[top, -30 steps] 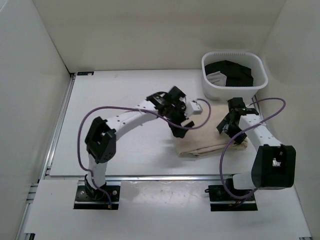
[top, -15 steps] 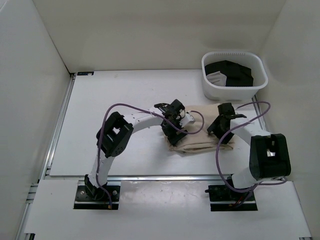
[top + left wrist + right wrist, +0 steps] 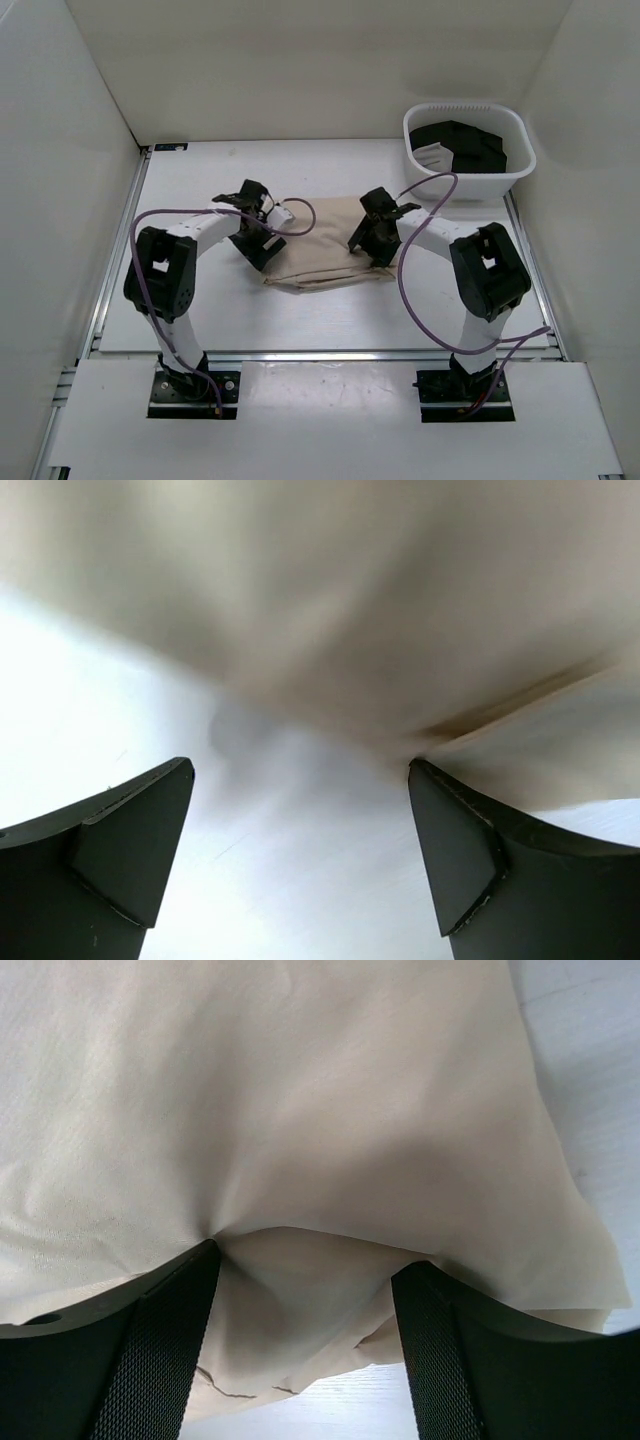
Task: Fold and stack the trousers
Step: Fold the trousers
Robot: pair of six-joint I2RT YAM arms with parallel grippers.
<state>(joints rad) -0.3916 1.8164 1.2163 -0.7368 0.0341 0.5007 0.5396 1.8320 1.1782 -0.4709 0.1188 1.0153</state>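
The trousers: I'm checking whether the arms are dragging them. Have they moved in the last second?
Yes. The trousers have slid left, away from the white basket, which has not moved.

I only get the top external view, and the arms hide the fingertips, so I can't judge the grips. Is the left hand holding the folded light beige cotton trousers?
Observer: No. The left hand is open, with bare white table between its fingers; the trousers lie just ahead.
Operator: And the other one?
Observer: The right hand is part shut, fabric pinched between its fingers.
Operator: Loose layers there?
Observer: A lower layer's edge shows under the top fold.
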